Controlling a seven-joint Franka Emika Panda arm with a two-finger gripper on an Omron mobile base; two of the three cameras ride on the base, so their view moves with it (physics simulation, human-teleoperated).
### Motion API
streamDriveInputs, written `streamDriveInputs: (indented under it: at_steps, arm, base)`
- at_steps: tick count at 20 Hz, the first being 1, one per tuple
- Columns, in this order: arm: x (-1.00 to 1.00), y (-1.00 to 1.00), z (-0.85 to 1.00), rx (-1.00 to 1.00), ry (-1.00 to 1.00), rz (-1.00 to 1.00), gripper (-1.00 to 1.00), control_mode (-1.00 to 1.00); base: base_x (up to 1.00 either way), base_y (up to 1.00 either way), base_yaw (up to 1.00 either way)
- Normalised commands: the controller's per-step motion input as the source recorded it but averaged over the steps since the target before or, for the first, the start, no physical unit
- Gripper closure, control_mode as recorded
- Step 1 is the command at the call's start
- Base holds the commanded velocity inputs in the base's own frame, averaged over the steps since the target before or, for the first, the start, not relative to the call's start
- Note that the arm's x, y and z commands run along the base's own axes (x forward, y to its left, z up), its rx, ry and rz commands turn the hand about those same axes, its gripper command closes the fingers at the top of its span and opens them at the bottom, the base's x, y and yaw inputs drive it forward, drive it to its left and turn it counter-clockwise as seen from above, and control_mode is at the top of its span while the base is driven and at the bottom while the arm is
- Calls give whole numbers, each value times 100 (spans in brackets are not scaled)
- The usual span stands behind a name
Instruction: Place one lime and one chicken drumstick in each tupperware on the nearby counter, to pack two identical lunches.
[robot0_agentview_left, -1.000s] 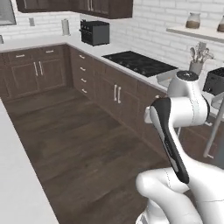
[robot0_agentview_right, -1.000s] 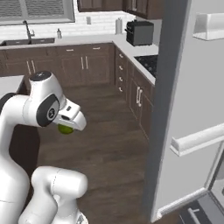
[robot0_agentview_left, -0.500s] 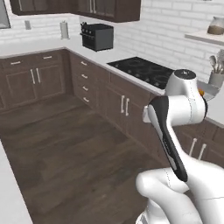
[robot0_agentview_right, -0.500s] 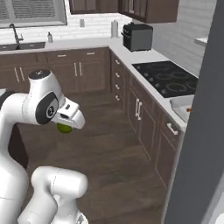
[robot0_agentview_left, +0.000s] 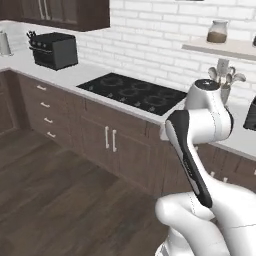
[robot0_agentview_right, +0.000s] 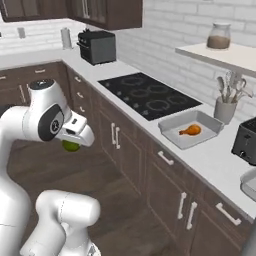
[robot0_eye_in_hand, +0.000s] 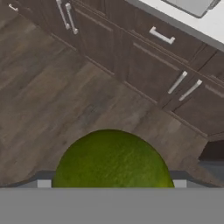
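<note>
A round green lime (robot0_eye_in_hand: 112, 162) sits between my fingers at the bottom of the hand view, with my gripper (robot0_eye_in_hand: 112, 185) shut on it. From the right base view, the lime (robot0_agentview_right: 71, 146) hangs under my hand (robot0_agentview_right: 77, 136), above the wooden floor and left of the cabinets. An orange-brown chicken drumstick (robot0_agentview_right: 190, 131) lies in a grey tray (robot0_agentview_right: 172, 134) on the pale counter (robot0_agentview_right: 210, 159), right of the stove. The rim of a pale container (robot0_agentview_right: 248, 183) shows at the right edge; I cannot tell if it is a tupperware.
A black cooktop (robot0_agentview_right: 147, 94) is set into the counter, with a black toaster oven (robot0_agentview_right: 97, 46) beyond it. A utensil holder (robot0_agentview_right: 226, 107) and a black toaster (robot0_agentview_right: 246, 142) stand near the tray. A wall shelf carries a jar (robot0_agentview_right: 219, 36). Dark cabinets (robot0_eye_in_hand: 144, 57) line the floor.
The whole scene has shifted as the base turned and drove. The cooktop counter is now nearer, and the tray with the drumstick has come into view. The lime stays in my gripper.
</note>
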Motion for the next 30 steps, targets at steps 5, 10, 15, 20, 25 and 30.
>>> streamDriveInputs:
  at_steps: [5,10,15,20,25,30]
  arm:
    - [0,0,0,0,0,0,100,100]
    - [0,0,0,0,0,0,100,100]
    - [0,0,0,0,0,0,100,100]
    - [0,0,0,0,0,0,100,100]
    - [55,-2,-35,6,0,-7,100,-100]
    - [100,-29,-97,8,0,-12,100,-100]
  base:
    - [58,-1,-67]
    - [76,0,-63]
    - [97,20,-52]
    - [77,78,-34]
    - [19,31,-7]
    - [0,0,0]
